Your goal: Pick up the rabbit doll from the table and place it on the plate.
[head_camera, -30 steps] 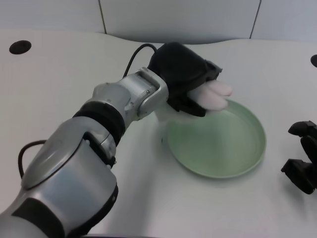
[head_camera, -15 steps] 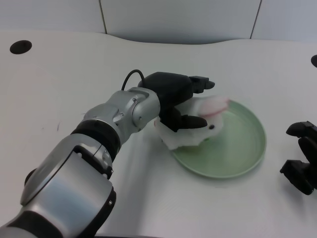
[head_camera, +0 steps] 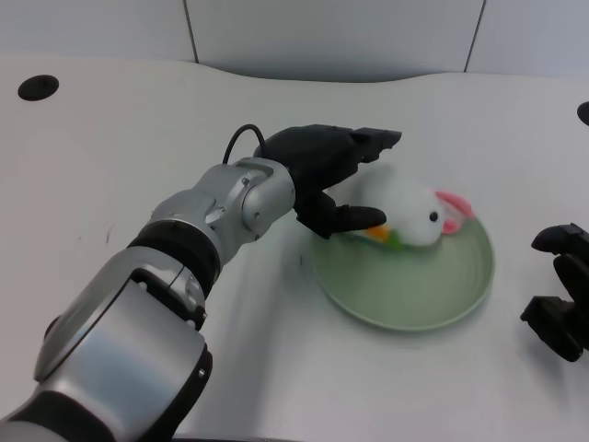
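The white rabbit doll (head_camera: 409, 212), with pink ears and an orange and green patch at its front, lies on the far part of the pale green plate (head_camera: 405, 285). My left hand (head_camera: 333, 170) sits just left of the doll with its fingers spread apart. The upper fingers reach over the plate's far left rim and the thumb points at the doll's lower left side. I see no grip on the doll; whether the thumb tip touches it is unclear.
My idle right hand (head_camera: 561, 290) hovers over the white table at the right edge, to the right of the plate. A dark round hole (head_camera: 37, 88) marks the table's far left; another shows at the far right edge (head_camera: 583, 112).
The hand has let go of the rabbit doll, which has rolled right onto the plate. The fingers have opened and drawn slightly left of it.
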Motion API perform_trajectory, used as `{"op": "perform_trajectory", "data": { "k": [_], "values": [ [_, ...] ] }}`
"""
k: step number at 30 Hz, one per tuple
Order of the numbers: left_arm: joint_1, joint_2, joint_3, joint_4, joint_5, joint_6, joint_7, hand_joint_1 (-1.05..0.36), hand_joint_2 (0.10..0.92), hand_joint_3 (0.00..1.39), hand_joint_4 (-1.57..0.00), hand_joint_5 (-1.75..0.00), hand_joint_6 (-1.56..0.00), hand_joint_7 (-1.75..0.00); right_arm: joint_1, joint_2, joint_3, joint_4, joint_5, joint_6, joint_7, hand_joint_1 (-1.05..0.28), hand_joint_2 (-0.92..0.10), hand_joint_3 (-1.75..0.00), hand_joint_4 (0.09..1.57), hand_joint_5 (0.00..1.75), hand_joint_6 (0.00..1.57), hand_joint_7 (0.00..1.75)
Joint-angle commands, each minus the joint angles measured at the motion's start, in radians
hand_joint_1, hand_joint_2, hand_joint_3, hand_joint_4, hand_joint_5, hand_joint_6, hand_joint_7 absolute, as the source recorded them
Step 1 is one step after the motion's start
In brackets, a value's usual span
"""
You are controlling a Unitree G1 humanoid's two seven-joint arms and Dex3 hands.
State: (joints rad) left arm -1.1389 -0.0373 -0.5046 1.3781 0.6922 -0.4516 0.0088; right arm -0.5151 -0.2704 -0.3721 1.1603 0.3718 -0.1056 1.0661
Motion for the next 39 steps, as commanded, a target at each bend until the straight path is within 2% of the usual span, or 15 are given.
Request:
{"op": "perform_trajectory", "data": {
  "k": [1, 3, 5, 8, 12, 13, 18, 21, 23, 24, 26, 28, 32, 36, 39],
  "values": [
    [-0.005, 0.018, 0.014, -0.005, -0.014, -0.019, 0.016, -1.05, 0.921, 0.89, 0.00, 0.00, 0.00, 0.00, 0.011, 0.002, 0.004, -0.012, -0.004, -0.013, -0.009, -0.52, -0.92, -0.23, 1.38, 1.75, 1.10, 1.75],
    [-0.002, 0.022, 0.024, -0.006, -0.021, -0.029, 0.020, -1.05, 0.921, 0.88, 0.00, 0.00, 0.00, 0.00, 0.012, 0.002, 0.007, -0.015, -0.006, -0.017, -0.015, -0.53, -0.92, -0.23, 1.38, 1.75, 1.10, 1.75],
    [-0.004, 0.050, 0.042, -0.015, -0.035, -0.062, 0.056, -1.05, 0.921, 0.85, 0.00, 0.00, 0.00, 0.00, 0.011, 0.003, 0.004, -0.014, 0.000, -0.007, -0.009, -0.52, -0.92, -0.23, 1.39, 1.75, 1.11, 1.75],
    [-0.009, 0.101, 0.031, -0.031, -0.010, -0.105, 0.204, -1.04, 0.921, 0.68, -0.15, -0.08, -0.09, -0.03, 0.009, 0.003, 0.001, -0.012, 0.005, -0.007, 0.000, -0.53, -0.92, -0.22, 1.39, 1.75, 1.11, 1.75],
    [-0.011, 0.176, 0.026, -0.050, 0.008, -0.194, 0.344, -0.93, 0.921, 0.52, -0.29, -0.15, -0.20, -0.06, 0.007, -0.001, 0.001, -0.013, 0.004, 0.002, -0.007, -0.52, -0.92, -0.21, 1.38, 1.75, 1.10, 1.75],
    [-0.006, 0.195, 0.042, -0.054, -0.010, -0.227, 0.340, -0.93, 0.921, 0.51, -0.29, -0.15, -0.20, -0.06, 0.006, -0.004, 0.001, -0.011, 0.004, 0.005, -0.002, -0.52, -0.92, -0.21, 1.38, 1.75, 1.09, 1.75],
    [0.012, 0.243, 0.091, -0.062, -0.071, -0.317, 0.292, -0.90, 0.921, 0.53, -0.31, -0.15, -0.22, -0.05, 0.007, -0.008, 0.006, -0.011, -0.004, -0.008, 0.000, -0.52, -0.92, -0.24, 1.37, 1.75, 1.09, 1.75],
    [0.067, 0.278, 0.161, -0.078, -0.165, -0.420, 0.226, -0.89, 0.921, 0.54, -0.33, -0.16, -0.27, -0.07, 0.005, -0.007, 0.003, -0.007, 0.001, 0.004, 0.000, -0.51, -0.92, -0.24, 1.37, 1.75, 1.09, 1.75],
    [0.108, 0.289, 0.199, -0.083, -0.215, -0.458, 0.186, -0.91, 0.921, 0.57, -0.34, -0.15, -0.29, -0.06, 0.002, -0.006, 0.002, -0.005, 0.002, 0.004, 0.005, -0.51, -0.92, -0.24, 1.37, 1.75, 1.09, 1.75],
    [0.134, 0.289, 0.226, -0.083, -0.251, -0.477, 0.150, -0.93, 0.921, 0.60, -0.34, -0.15, -0.29, -0.06, 0.002, -0.005, 0.003, -0.006, 0.000, -0.001, 0.004, -0.51, -0.92, -0.24, 1.37, 1.75, 1.09, 1.75],
    [0.183, 0.273, 0.307, -0.076, -0.369, -0.487, 0.003, -0.97, 0.921, 0.61, -0.34, -0.13, -0.29, -0.04, 0.003, -0.006, 0.004, -0.009, 0.000, 0.008, -0.002, -0.51, -0.92, -0.24, 1.36, 1.75, 1.08, 1.75],
    [0.220, 0.244, 0.417, -0.078, -0.537, -0.426, -0.255, -0.99, 0.921, 0.62, -0.30, -0.10, -0.26, -0.02, 0.004, -0.006, 0.006, -0.012, -0.002, 0.009, -0.005, -0.51, -0.92, -0.24, 1.36, 1.75, 1.08, 1.75],
    [0.280, 0.198, 0.626, -0.097, -0.840, -0.148, -0.729, -1.04, 0.921, 0.70, -0.24, -0.05, -0.15, 0.00, 0.003, -0.005, 0.003, -0.009, 0.001, 0.003, 0.004, -0.51, -0.92, -0.24, 1.38, 1.75, 1.10, 1.75],
    [0.344, 0.198, 0.707, -0.110, -0.944, -0.038, -0.889, -1.05, 0.921, 0.77, -0.22, -0.04, -0.08, 0.00, 0.000, -0.006, -0.002, -0.005, 0.006, 0.020, 0.002, -0.49, -0.92, -0.23, 1.38, 1.75, 1.08, 1.75],
    [0.395, 0.206, 0.761, -0.125, -1.002, 0.039, -0.957, -1.05, 0.921, 0.77, -0.22, -0.04, -0.07, 0.00, 0.001, -0.007, -0.002, -0.009, 0.005, 0.023, 0.000, -0.49, -0.92, -0.23, 1.38, 1.75, 1.07, 1.75]
  ]
}}
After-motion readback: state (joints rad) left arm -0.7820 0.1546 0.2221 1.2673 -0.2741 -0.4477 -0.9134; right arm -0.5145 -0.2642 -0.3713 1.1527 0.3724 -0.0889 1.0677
